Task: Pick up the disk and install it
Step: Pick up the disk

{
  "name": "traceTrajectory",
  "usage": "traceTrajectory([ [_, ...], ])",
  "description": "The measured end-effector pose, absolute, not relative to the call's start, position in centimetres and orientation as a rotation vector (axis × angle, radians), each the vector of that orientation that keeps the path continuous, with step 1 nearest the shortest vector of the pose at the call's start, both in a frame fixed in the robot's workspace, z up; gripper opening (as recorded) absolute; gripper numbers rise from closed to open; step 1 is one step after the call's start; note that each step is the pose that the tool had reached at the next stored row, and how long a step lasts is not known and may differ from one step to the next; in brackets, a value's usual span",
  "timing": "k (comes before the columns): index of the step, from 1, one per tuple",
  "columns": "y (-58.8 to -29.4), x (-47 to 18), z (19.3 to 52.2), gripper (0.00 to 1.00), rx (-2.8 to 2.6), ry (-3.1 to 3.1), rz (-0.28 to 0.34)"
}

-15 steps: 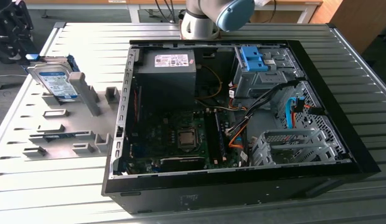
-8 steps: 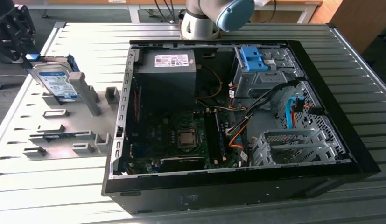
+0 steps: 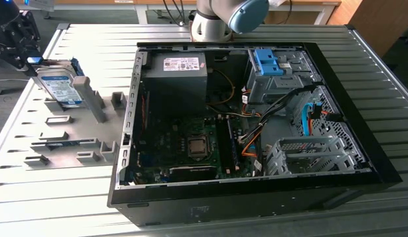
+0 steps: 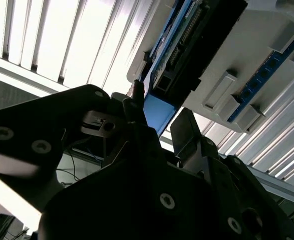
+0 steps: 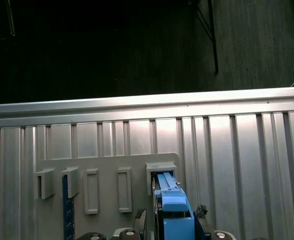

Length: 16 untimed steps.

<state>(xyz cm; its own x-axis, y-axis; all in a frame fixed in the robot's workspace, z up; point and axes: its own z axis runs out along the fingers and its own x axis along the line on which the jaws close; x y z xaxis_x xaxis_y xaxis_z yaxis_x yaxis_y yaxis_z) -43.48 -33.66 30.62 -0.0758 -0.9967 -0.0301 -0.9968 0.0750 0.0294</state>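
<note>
**Disk upright at the tray, case open beside it**

Along the near edge of the slatted metal tabletop (image 3: 52, 197) lies an open computer case (image 3: 256, 197), black, with its side panel off. Inside, at its near corner on the exterior view's right, sits a grey wire cage (image 3: 309, 153). A circuit board (image 3: 184, 143) covers the floor of the case. Toward the far side stand a black box with a white sticker (image 3: 174, 81) and a blue bracket (image 3: 266, 61) on top of a grey frame.

Beside the case, toward the tabletop's edge at the exterior view's left, lies a flat grey tray (image 3: 79, 131) with raised blocks and slots. At the tray's far end stands the disk (image 3: 61, 88). It is on end, with its long axis running up from the tray and leaning a little. Its white-and-blue label faces the near edge and its blue-railed end is uppermost. Its lower end is at a slot next to an upright grey post (image 3: 92, 98). It rests in that slot.

The pincer (image 3: 34, 61) is part open around the disk's upper end. In the second wrist view its dark fingers (image 4: 132, 102) flank the blue rail. In the first wrist view the disk (image 5: 174, 210) points straight down at a tray slot (image 5: 161, 170).

At the far edge stands the arm's base (image 3: 213, 24).
</note>
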Motion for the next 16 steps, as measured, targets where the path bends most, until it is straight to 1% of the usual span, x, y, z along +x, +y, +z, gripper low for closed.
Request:
traceTrajectory([
  [4, -33.66, -43.48, 30.61, 0.47, -2.134, 2.302, 0.066],
  [5, -33.66, -43.48, 30.6, 0.4, -2.134, 2.301, 0.066],
  [16, -33.54, -43.62, 30.47, 0.4, -2.134, 2.301, 0.066],
])
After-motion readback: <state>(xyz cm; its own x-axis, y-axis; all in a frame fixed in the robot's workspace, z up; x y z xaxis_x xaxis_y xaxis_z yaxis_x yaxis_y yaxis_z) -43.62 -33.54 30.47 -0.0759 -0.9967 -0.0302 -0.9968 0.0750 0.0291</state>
